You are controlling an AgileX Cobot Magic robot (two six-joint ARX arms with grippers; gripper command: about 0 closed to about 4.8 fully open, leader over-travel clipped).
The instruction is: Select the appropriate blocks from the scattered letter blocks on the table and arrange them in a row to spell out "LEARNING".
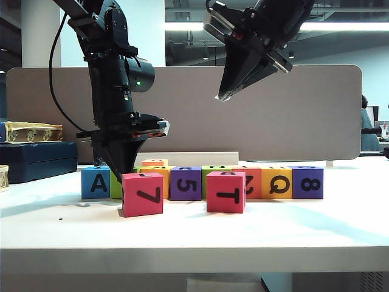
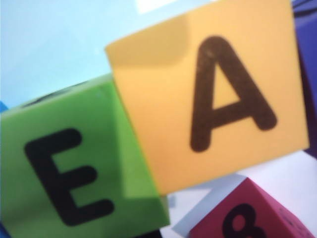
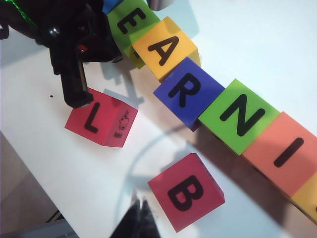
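A row of letter blocks runs along the table point(image 1: 194, 234). The right wrist view reads it as green E point(image 3: 130, 22), yellow A point(image 3: 163, 47), blue R point(image 3: 185, 91), green N point(image 3: 240, 115) and orange I point(image 3: 287, 151). Two red blocks lie in front of the row: the L block point(image 3: 101, 119), whose front face shows 7 point(image 1: 142, 194), and the B block point(image 3: 185, 191). My left gripper point(image 1: 124, 173) points down, shut and empty, its tip at the L block's edge. The left wrist view shows E point(image 2: 64, 173) and A point(image 2: 223, 94) close up. My right gripper point(image 1: 220, 96) hangs high, shut and empty.
The row also holds a blue A point(image 1: 95, 182), purple 5 point(image 1: 185, 182), yellow Q point(image 1: 276, 181) and purple 8 point(image 1: 307, 181). Behind it stands a grey-brown partition point(image 1: 292, 115). A dark blue box point(image 1: 36, 159) sits at the far left. The table's front edge is near.
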